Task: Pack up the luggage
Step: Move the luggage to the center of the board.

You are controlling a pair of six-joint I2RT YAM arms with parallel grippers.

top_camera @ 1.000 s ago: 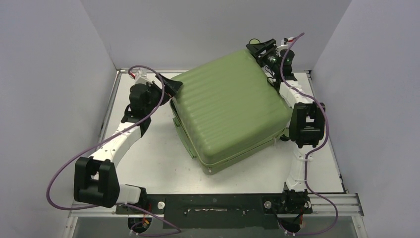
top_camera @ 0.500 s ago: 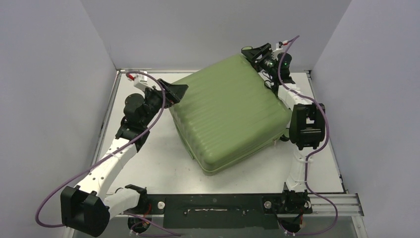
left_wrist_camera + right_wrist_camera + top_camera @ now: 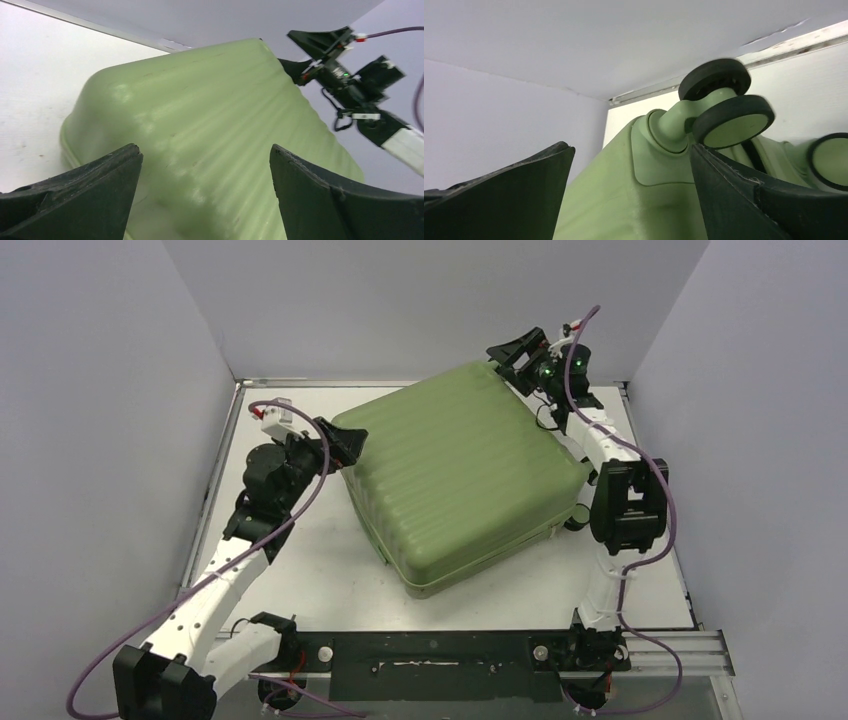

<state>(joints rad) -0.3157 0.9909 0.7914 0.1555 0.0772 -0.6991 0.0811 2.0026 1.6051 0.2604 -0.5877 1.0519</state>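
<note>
The light-green ribbed hard-shell luggage (image 3: 465, 475) lies closed on the white bench (image 3: 300, 580), and I see left fingers (image 3: 75, 200) and right fingers (image 3: 499, 195) spread wide.

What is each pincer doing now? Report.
Left pincer: open, holding nothing, facing the luggage.
Right pincer: open, holding nothing, at the luggage's wheeled corner.

one luggage (image 3: 460, 475), two arms (image 3: 232, 558) (image 3: 606, 445), two hands (image 3: 347, 443) (image 3: 516, 350).

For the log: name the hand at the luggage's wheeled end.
The right hand, at the far corner of the luggage: its wrist camera shows the black wheels close ahead. The left hand faces only plain ribbed shell.
</note>
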